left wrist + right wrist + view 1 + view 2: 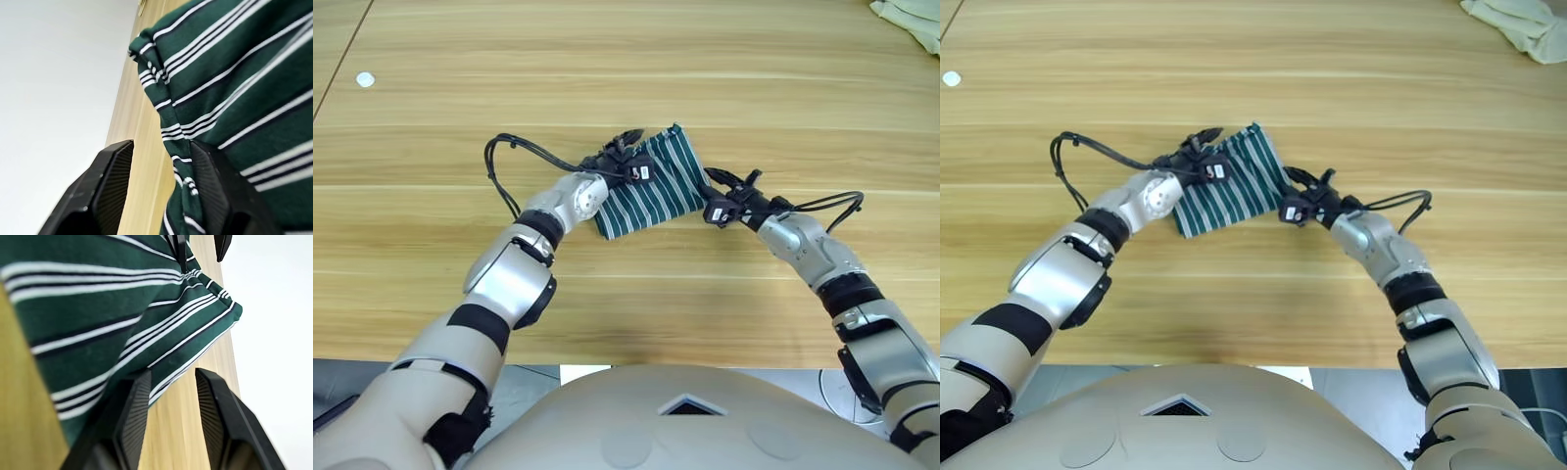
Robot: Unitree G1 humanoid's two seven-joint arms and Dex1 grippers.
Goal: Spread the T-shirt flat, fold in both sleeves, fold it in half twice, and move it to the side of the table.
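Closest to you, your right gripper point(729, 182) sits low over the table point(724, 78), right at the right-hand edge of the T-shirt point(656, 191). Its jaws are apart. In the right wrist view one of them is tucked in at the shirt's edge while the other sits out over bare wood, so nothing's pinched there.

A touch further out, your left gripper point(622, 147) is at the shirt's far left corner, jaws apart too. From the left wrist view the hem drapes across one jaw and the other stands off beside it, with wood showing in the gap. I think that first jaw is actually touching the cloth, but the angle's too tight to swear to it.

The shirt itself is the dark green one with thin white stripes, already folded down into a small, roughly square packet. It lies around the middle of the table, turned at a slant, between the two grippers.

Further back, a small white disc point(365, 79) lies on the wood way over on the left, well apart from the shirt. At the far right corner there's a crumpled pale cloth point(911, 20), also well clear of everything.
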